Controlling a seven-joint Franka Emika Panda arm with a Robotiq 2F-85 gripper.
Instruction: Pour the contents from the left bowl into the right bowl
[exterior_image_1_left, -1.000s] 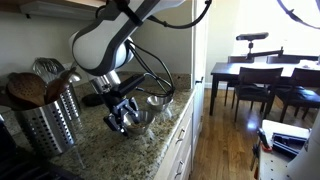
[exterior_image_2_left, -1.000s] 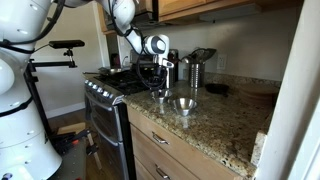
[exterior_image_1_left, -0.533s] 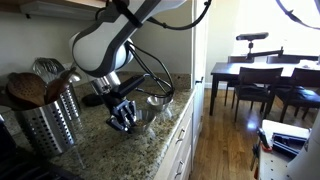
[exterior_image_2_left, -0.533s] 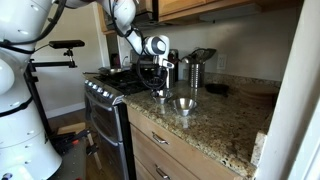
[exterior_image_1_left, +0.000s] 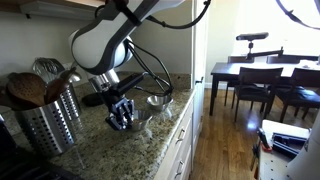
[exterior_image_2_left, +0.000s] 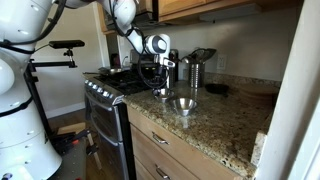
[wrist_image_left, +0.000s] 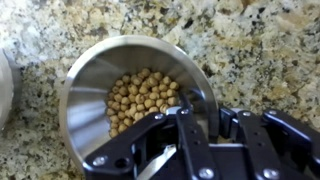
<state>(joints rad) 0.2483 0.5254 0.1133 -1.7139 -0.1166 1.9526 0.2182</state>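
Now, in an exterior view the pincer sits pressed onto the left bowl on the granite tabletop; in an exterior view the right bowl waits just beside; the wrist view shows the rim pinched above the beans, so lift level, then tip slowly.
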